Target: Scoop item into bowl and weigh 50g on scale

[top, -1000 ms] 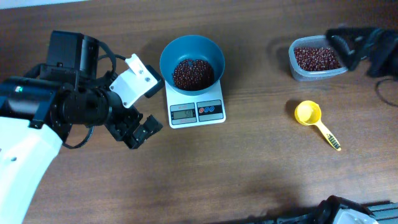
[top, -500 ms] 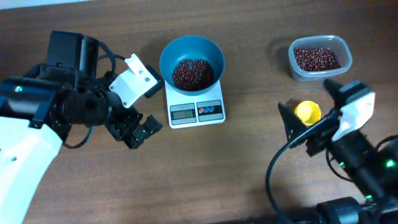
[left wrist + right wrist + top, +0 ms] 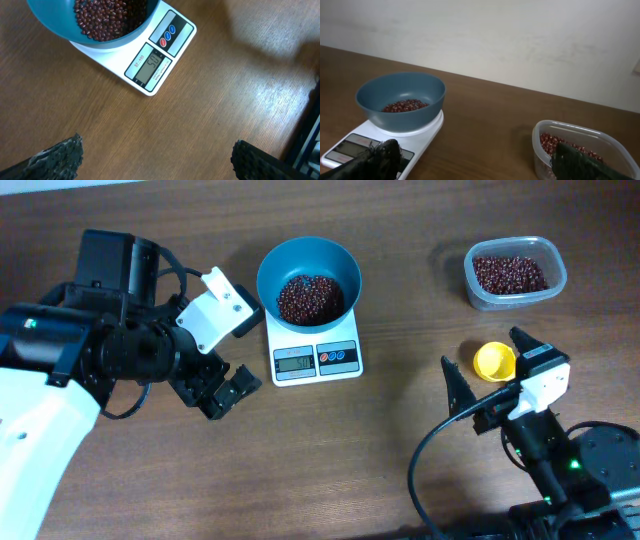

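Observation:
The light-blue bowl point(image 3: 308, 268) sits on the white scale point(image 3: 316, 360) and holds a heap of red-brown beans point(image 3: 310, 298). My left gripper point(image 3: 222, 393) is open and empty, low over bare table left of the scale. In the left wrist view the bowl point(image 3: 60, 27), beans point(image 3: 107, 17) and scale point(image 3: 160, 55) lie ahead of the open gripper point(image 3: 157, 165). My right gripper point(image 3: 490, 368) is open and empty at the front right, over the yellow scoop point(image 3: 494, 360). The right wrist view shows the bowl point(image 3: 400, 97), the scale point(image 3: 422, 137) and my open gripper point(image 3: 480, 162).
A clear plastic tub point(image 3: 516, 272) with more beans stands at the back right; it also shows in the right wrist view point(image 3: 580, 145). The yellow scoop's handle is hidden under my right gripper. A pale wall rises behind the table.
My right arm has drawn back from the clear tub towards the front right and now hangs over the yellow scoop. The left arm, bowl and scale have not moved.

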